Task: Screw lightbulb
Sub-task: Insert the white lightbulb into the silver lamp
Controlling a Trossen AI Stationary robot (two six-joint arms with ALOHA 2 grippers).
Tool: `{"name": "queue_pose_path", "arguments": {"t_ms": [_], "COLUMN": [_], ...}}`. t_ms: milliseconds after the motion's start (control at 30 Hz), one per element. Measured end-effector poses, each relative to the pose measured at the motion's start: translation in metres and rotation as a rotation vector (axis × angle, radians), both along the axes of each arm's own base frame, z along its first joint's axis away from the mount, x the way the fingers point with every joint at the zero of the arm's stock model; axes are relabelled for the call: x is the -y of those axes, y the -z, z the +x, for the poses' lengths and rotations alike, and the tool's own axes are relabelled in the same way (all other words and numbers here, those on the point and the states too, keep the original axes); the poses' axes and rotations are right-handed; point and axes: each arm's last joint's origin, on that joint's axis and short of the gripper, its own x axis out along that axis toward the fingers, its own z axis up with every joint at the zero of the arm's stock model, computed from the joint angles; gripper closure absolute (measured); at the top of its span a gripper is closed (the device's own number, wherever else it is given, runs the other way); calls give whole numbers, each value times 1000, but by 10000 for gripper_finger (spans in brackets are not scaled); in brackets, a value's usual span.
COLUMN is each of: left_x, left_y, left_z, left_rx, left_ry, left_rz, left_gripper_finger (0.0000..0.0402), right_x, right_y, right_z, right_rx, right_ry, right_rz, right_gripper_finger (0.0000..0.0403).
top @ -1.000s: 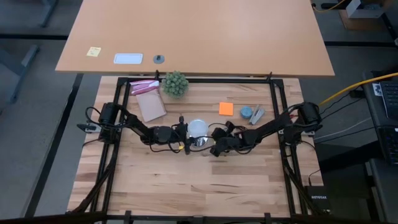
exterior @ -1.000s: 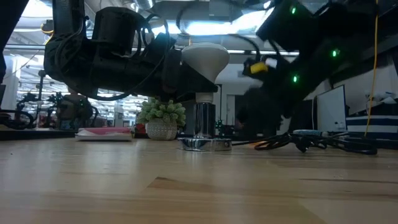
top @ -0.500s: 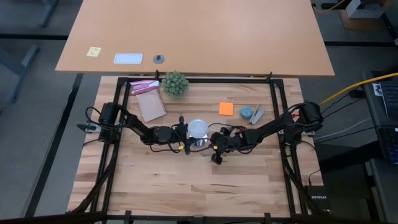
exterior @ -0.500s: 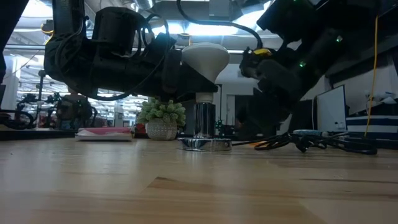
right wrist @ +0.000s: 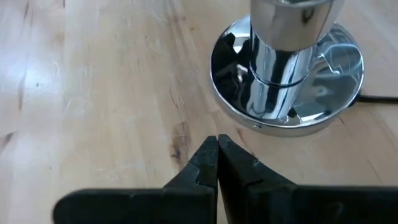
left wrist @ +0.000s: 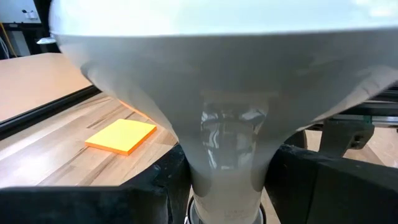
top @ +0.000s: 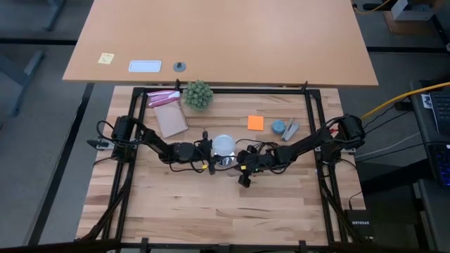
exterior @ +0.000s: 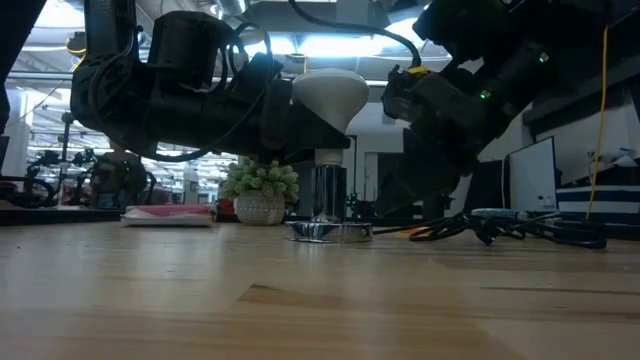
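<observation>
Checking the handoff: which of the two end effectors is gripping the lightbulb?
The left end effector: its fingers flank the lightbulb neck above the chrome socket base. The right end effector is shut on nothing beside that base.

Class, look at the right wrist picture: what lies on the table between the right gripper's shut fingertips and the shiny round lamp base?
Nothing: only bare wood table separates the right gripper, shut, from the lamp base, as the right wrist view shows.

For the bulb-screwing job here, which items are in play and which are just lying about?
In play: lightbulb, held by the left gripper; chrome socket base; right gripper, shut beside the base.

Lying about: green ball plant, orange sticky pad, pink packet.
</observation>
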Motion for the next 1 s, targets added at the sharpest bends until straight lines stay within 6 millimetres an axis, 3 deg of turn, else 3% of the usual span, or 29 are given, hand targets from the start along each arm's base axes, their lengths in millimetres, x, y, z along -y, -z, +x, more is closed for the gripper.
{"name": "queue_pose_path", "arguments": {"t_ms": [500, 1000], "left_x": [0, 0], "left_y": [0, 0], "left_z": [0, 0], "left_rx": [1, 0], "left_ry": [-1, -1], "left_rz": [-2, 1], "left_gripper_finger": [249, 249], "right_x": [-1, -14], "right_y": [-3, -4], "right_z": [3, 1], "right_rx": [41, 47], "right_ry": [-6, -87], "right_rz": [18, 26], "right_gripper_finger": [394, 395]}}
